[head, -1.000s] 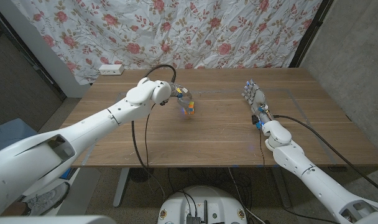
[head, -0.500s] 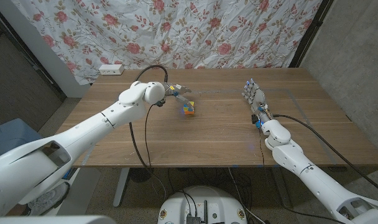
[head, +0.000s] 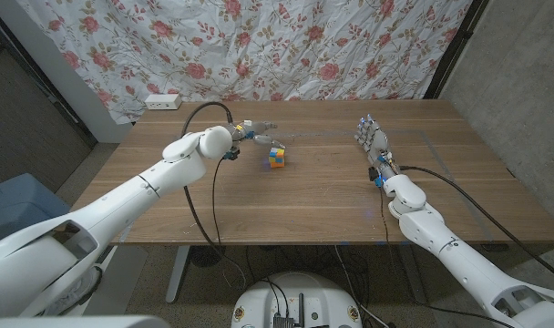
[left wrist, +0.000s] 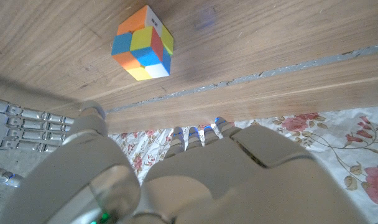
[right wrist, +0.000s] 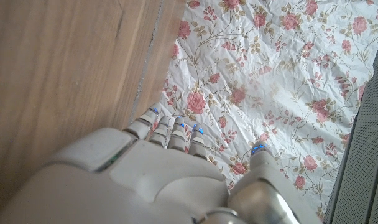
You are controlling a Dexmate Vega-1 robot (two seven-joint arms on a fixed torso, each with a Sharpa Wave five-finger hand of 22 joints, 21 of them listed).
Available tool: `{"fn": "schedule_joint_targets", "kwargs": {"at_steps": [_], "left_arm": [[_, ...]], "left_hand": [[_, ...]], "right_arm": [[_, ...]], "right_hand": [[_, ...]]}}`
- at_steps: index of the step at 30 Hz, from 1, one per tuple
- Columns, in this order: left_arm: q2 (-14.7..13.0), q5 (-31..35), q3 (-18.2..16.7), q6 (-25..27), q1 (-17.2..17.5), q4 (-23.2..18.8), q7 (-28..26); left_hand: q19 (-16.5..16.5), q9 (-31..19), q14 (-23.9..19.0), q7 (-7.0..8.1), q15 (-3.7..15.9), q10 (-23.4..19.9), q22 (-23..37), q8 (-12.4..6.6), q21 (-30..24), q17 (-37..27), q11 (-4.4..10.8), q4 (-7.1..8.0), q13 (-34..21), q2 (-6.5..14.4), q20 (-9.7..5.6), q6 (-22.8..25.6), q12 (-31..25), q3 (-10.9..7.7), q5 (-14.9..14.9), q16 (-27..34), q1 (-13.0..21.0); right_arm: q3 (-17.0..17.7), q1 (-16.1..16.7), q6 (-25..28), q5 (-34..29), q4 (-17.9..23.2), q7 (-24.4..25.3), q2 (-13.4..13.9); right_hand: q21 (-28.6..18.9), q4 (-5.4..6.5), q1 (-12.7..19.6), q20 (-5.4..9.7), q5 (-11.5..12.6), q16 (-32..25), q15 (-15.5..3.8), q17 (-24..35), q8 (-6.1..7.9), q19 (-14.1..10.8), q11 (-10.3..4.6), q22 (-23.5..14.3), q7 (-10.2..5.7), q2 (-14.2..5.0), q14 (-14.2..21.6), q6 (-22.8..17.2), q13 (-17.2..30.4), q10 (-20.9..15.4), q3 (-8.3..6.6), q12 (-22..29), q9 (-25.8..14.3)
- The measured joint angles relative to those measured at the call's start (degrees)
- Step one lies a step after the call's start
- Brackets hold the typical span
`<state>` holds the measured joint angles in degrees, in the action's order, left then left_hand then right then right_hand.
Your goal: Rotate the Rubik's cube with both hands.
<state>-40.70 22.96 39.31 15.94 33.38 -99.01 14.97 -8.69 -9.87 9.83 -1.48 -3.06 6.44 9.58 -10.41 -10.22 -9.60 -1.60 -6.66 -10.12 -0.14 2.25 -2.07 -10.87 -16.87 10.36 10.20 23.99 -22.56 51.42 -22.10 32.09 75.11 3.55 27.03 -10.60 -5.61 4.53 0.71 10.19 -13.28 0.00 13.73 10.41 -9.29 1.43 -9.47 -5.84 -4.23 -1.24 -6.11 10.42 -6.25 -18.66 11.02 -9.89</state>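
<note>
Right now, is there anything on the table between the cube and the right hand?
No. In the head view only bare wooden table lies between the Rubik's cube and the right hand.

The Rubik's cube (head: 276, 157) is set on the wooden table (head: 304, 205), left of centre and toward the far edge. The left hand (head: 251, 133) is placed just beside the cube, on its left and slightly behind it, apart from it, fingers spread. The right hand (head: 372, 139) is found well apart to the cube's right, near the far edge. A floral cloth (head: 259, 46) is hung behind the table. A power strip (head: 162, 101) is located on the table's far left corner.
</note>
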Motion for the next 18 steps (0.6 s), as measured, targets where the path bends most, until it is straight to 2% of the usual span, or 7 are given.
{"fn": "schedule_joint_targets", "kwargs": {"at_steps": [5, 12, 14, 15, 18], "left_arm": [[0.05, -4.11, -1.67, -0.67, 2.05, 0.50, -4.10], [0.36, -9.30, -3.48, -2.55, 4.27, 1.50, -9.10], [0.47, -10.93, -3.89, -3.62, 4.81, 2.00, -10.56], [0.53, -11.59, -4.10, -4.14, 5.09, 2.31, -11.20], [0.80, -13.92, -4.75, -6.21, 5.99, 3.49, -13.42]], "left_hand": [[0.22, 0.00, -0.56, 0.34, 0.55, -0.63, 0.00, 0.00, 0.00, 0.00, 0.57, 0.00, 0.27, 0.58, -0.22, 0.79, 0.00, 0.00, 0.00, 0.00, -0.58], [0.35, -0.01, -1.33, 0.45, 1.25, -2.11, 0.01, -0.41, -0.33, 0.00, 0.65, 0.24, 0.28, 1.63, -2.14, 2.30, -0.39, -0.24, -0.04, 0.00, -1.63], [0.73, -0.01, -1.69, 0.11, 1.25, -2.35, 0.00, -0.41, -0.33, 0.00, 0.47, 0.24, 0.27, 1.81, -2.57, 2.65, -0.39, -0.24, -0.04, 0.00, -1.81], [0.74, -0.01, -1.90, 0.27, 1.46, -2.70, 0.01, -0.41, -0.33, 0.00, 0.57, 0.24, 0.28, 1.93, -2.58, 2.93, -0.39, -0.24, -0.04, 0.00, -1.92], [1.19, -0.01, -2.48, 0.13, 1.42, -3.21, 0.01, -0.41, -0.50, -0.01, 0.66, 0.41, 0.27, 2.19, -3.03, 3.24, -0.39, -0.41, -0.04, 0.00, -2.18]], "right_arm": [[-0.04, -0.37, -0.94, -0.06, -0.78, -0.92, 0.01], [-0.14, -0.75, -1.68, -0.10, -1.47, -1.59, -0.19], [-0.19, -0.83, -1.85, -0.20, -1.51, -1.63, -0.25], [-0.20, -0.88, -1.96, -0.29, -1.51, -1.63, -0.28], [-0.28, -1.00, -2.40, -0.69, -1.51, -1.47, -0.48]], "right_hand": [[0.00, 0.40, -0.98, 0.00, 0.22, 0.00, 0.00, 0.00, 0.00, 0.00, 0.00, 0.00, 0.41, 0.38, 0.00, 0.41, 0.00, 0.00, 0.40, 0.00, 0.00], [0.00, 0.63, -1.00, 0.00, 0.22, 0.00, -0.01, -0.01, 0.00, 0.00, 0.00, 0.01, 0.72, 0.37, 0.02, 0.72, 0.00, 0.01, 0.63, 0.00, 0.00], [0.00, 0.79, -1.66, 0.00, 0.22, 0.00, -0.22, -0.01, 0.00, 0.00, 0.00, 0.01, 0.72, -0.16, 0.23, 0.72, 0.00, 0.01, 0.79, 0.00, 0.00], [0.00, 0.79, -2.30, 0.00, 0.22, 0.00, -0.22, -0.01, 0.00, 0.00, 0.00, 0.01, 0.72, 0.48, 0.23, 0.72, 0.00, 0.01, 0.79, 0.00, 0.00], [0.00, 0.94, -2.34, 0.24, 0.45, 0.00, -0.25, 0.26, 0.00, -0.24, 0.00, 0.01, 0.72, 0.52, 0.25, 0.72, 0.00, 0.01, 0.94, 0.00, 0.00]]}}
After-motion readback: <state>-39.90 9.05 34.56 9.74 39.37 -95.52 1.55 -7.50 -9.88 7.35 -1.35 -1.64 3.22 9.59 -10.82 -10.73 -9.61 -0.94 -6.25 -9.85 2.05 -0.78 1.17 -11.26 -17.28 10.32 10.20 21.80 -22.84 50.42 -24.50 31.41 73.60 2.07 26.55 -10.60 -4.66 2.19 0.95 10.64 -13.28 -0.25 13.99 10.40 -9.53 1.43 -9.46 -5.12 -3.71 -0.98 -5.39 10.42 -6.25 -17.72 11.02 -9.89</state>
